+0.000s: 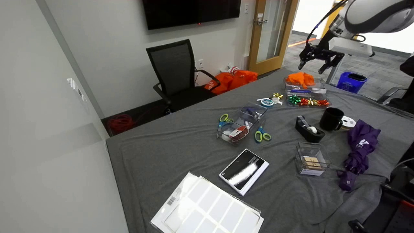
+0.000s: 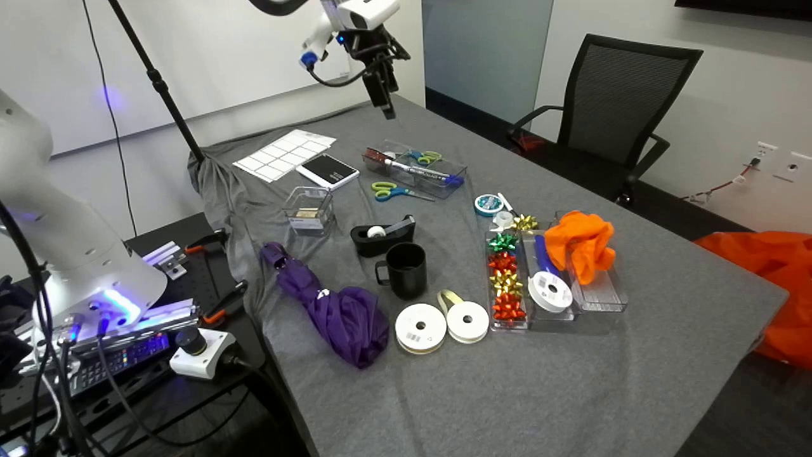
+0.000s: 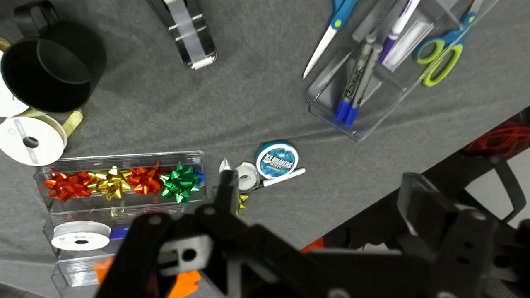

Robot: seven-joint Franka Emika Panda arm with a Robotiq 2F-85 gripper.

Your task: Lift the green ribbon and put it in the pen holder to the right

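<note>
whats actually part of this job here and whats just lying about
For the job:
green bow, likely the ribbon meant
clear tray with markers, probably the pen holder
black mug, another possible pen holder
gripper, open

Just lying about:
purple umbrella
tape dispenser
orange cloth
mint tin
loose scissors

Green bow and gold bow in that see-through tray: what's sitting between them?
A red bow; the wrist view and both exterior views show it.
</note>
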